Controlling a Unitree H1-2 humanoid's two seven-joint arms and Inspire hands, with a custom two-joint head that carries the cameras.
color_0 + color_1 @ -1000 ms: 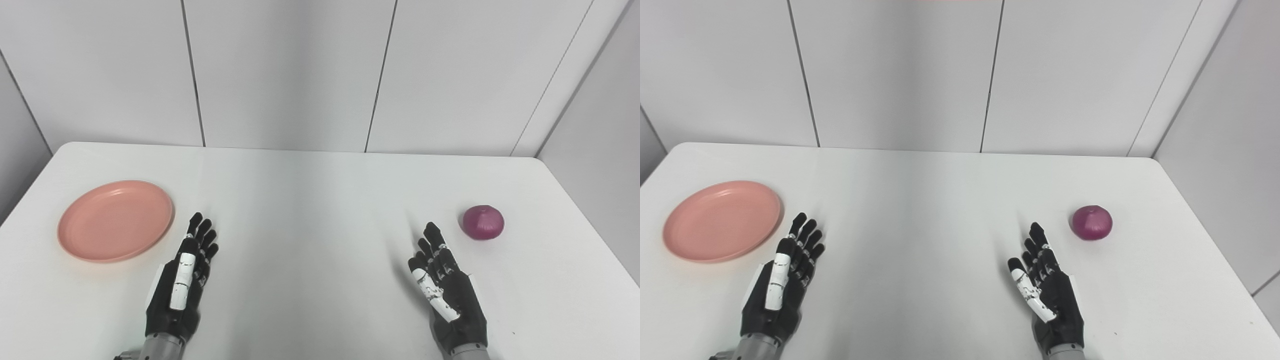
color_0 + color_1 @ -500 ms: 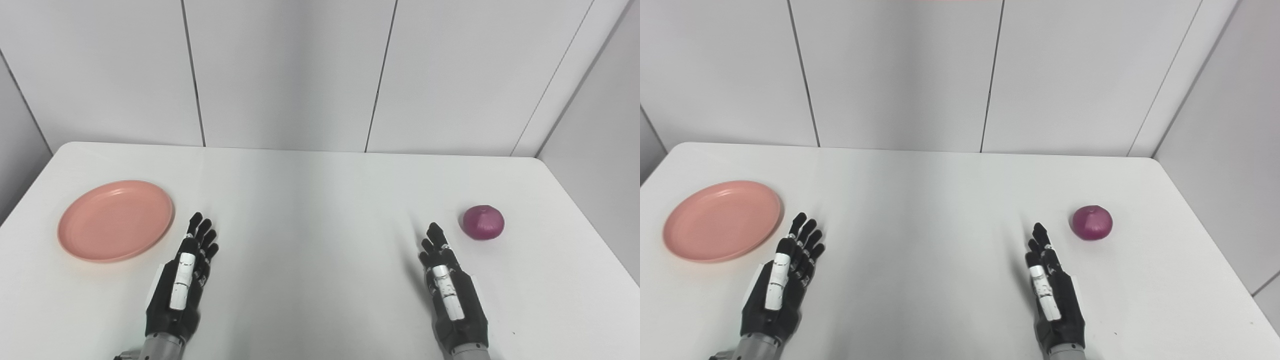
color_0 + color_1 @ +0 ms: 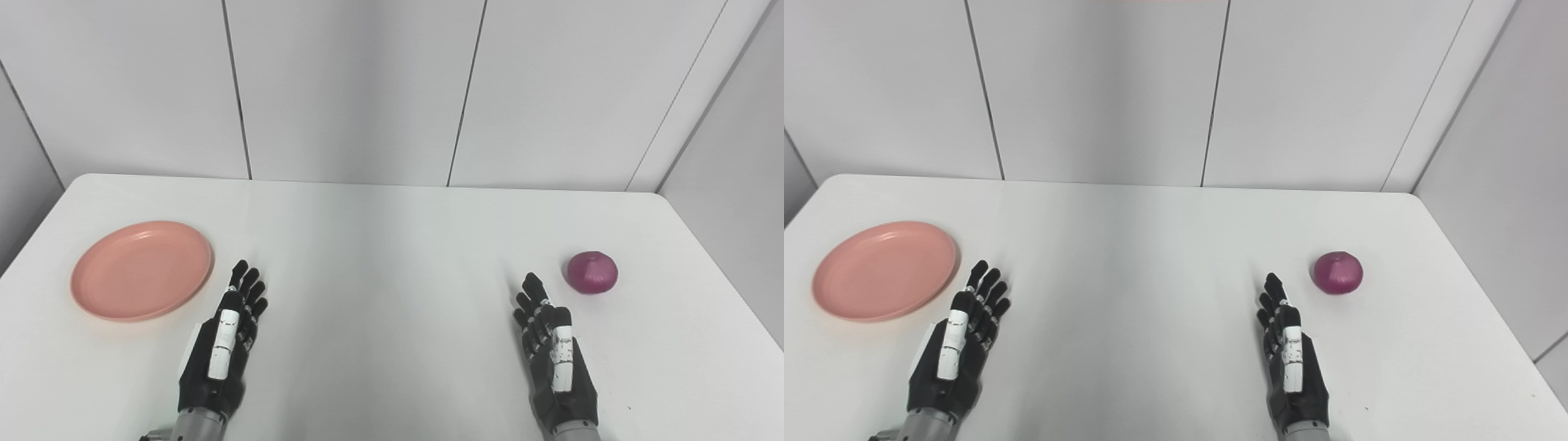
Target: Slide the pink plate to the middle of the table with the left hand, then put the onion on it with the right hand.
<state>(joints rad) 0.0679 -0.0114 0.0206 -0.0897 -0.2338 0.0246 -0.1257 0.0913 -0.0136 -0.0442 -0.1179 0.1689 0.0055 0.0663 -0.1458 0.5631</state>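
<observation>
We are at the start: the plate [image 3: 142, 270] sits at the bench's [image 3: 380, 245] left side, well short of the middle, so the slide is not yet done. Our left hand [image 3: 223, 343] lies just beside the plate's near right edge, not touching, fingers straight and spread, holding nothing. Our right hand [image 3: 551, 352] rests near the onion [image 3: 591, 272], also extended and empty. The onion lies alone at the right. Next, we judge, our left hand must reach the plate's far-left rim and push it rightward to the centre, keeping it flat.
</observation>
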